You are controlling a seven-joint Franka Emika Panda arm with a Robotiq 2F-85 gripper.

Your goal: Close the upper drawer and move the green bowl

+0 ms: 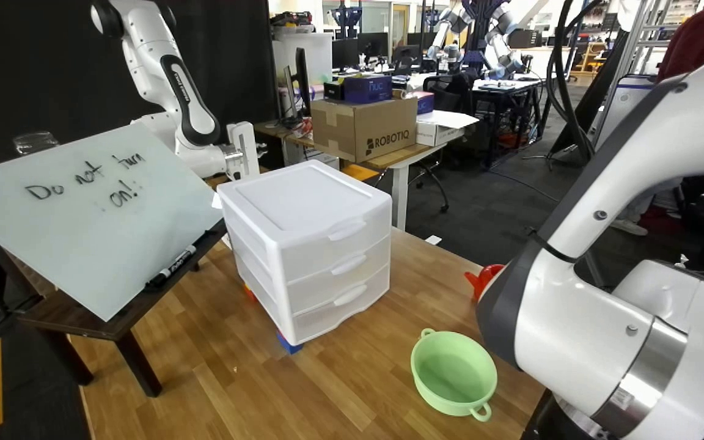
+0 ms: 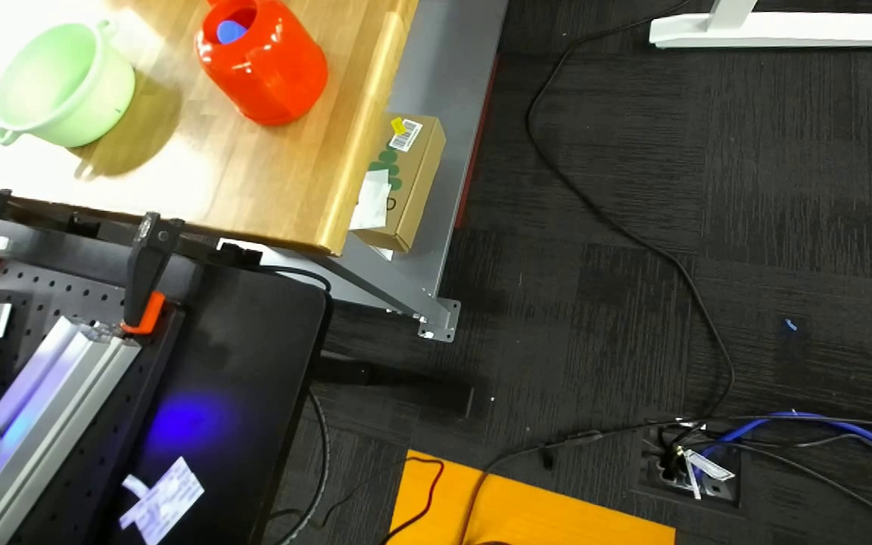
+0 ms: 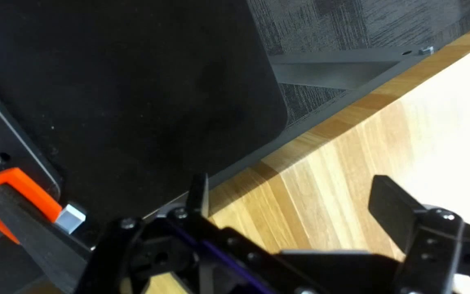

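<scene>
Wood grain runs across the surface (image 1: pixel 327 391), cut off at the bottom of an exterior view. There the robot arm (image 1: pixel 572 324), cropped too, hides much of the red teapot (image 1: pixel 481 281) on the drawer side of the cabinet (image 1: pixel 309 195). Just a bit of a blue block (image 1: pixel 291 345) shows under that cabinet. I cannot make out the inside of the upper drawer (image 1: pixel 324 247) through its cloudy plastic; its front looks flush with the lower drawers (image 1: pixel 327 280). Glare whitens part of my wrist view, where the hand (image 3: pixel 290 200) is released, fingers (image 3: pixel 388 208) wide apart. Pale and round, the green bowl (image 1: pixel 453 374) stands upright before the cabinet, apart from it, two small loop handles at its rim.
</scene>
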